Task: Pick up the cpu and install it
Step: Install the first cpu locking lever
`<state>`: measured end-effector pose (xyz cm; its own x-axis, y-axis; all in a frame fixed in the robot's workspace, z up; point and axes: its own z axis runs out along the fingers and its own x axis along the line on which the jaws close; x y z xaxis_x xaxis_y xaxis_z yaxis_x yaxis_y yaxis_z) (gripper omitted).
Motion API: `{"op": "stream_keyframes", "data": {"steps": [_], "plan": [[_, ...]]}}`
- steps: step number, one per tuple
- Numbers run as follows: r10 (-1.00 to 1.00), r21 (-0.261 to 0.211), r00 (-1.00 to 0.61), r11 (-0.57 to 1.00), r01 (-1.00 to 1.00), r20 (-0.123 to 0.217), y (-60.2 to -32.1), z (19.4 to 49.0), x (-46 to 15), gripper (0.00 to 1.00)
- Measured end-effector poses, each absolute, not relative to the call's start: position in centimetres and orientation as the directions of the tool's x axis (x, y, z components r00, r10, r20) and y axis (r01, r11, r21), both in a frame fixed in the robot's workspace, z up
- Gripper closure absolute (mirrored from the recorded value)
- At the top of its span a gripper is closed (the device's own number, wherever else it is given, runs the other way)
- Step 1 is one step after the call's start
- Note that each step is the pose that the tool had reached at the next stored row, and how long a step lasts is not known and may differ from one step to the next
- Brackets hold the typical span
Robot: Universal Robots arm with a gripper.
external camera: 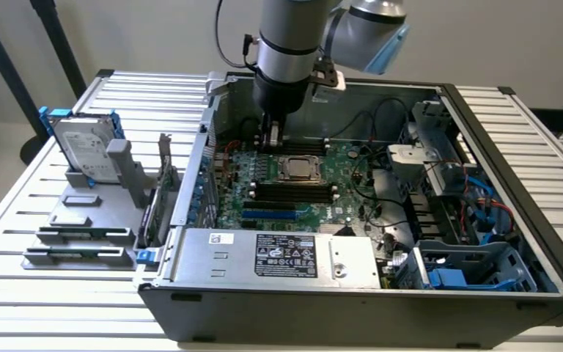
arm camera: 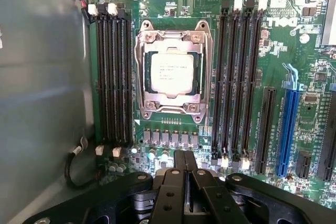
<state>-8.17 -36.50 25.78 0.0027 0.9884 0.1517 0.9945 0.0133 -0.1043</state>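
On the slatted metal table [external camera: 17, 242], we judge the cpu [arm camera: 171, 73] seated in its socket; the gripper [arm camera: 185, 162], fingers together and empty, is beside it.

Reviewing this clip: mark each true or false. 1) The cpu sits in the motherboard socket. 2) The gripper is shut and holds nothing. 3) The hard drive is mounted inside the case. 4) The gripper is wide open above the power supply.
1) True: the cpu lies in the socket under its metal frame.
2) True: the gripper is shut with nothing between its fingers, close above the motherboard.
3) False: the hard drive stands in a holder outside the case.
4) False: it is shut, hanging beside the socket, away from the power supply.
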Motion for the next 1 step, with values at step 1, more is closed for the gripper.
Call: {"op": "stream_keyframes", "data": {"steps": [1], "plan": [[0.988,-0.104,-0.002,0.018,0.994,0.152,-36.49,25.78,-8.18,0.89]]}}
